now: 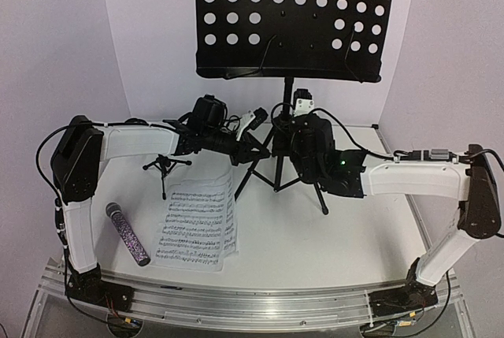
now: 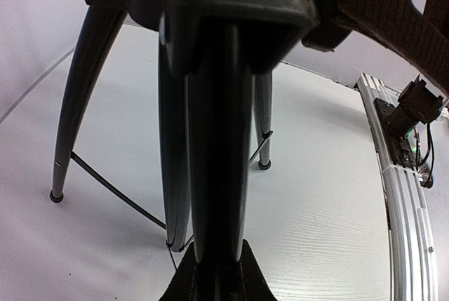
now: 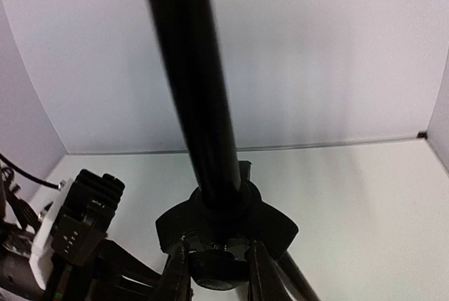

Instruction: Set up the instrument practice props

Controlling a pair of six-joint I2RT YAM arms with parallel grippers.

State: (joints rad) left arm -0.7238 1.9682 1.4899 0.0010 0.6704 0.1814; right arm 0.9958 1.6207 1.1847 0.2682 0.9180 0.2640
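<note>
Here, item by item, as it stands in front of me.

Stand (image 1: 288, 86): black, upright on three legs at the back of the table (image 1: 346, 235), caught between the two grippers. Its perforated tray (image 1: 291, 15) sits high above both of them.

Left gripper (image 1: 253, 135): reaches in from the stand's left side. Its fingers (image 2: 184, 283) are closed on one leg (image 2: 217, 139), partway up, with the leg running up between them. Two more legs with thin brace wires stand just beyond.

Right gripper (image 1: 299, 129): comes in from the right, close beside the left one. Its fingers (image 3: 177, 273) are clamped on the round piece just under the hub (image 3: 224, 224) where the legs meet. The pole (image 3: 193, 69) rises straight above them.

Pages (image 1: 197, 224): white, printed with music, flat on the table. They lie on the near side of the left gripper, toward the arm bases, with their far edge close to the stand's nearest leg.

Microphone (image 1: 127, 234): purple glitter with a silver mesh head, lying flat. It is well apart from the left gripper, left of the pages and beside the left arm's upright link.

Mic stand (image 1: 165, 166): small, black, legs spread. It is left of the left gripper, under that arm's forearm and just beyond the pages' far left corner.
</note>
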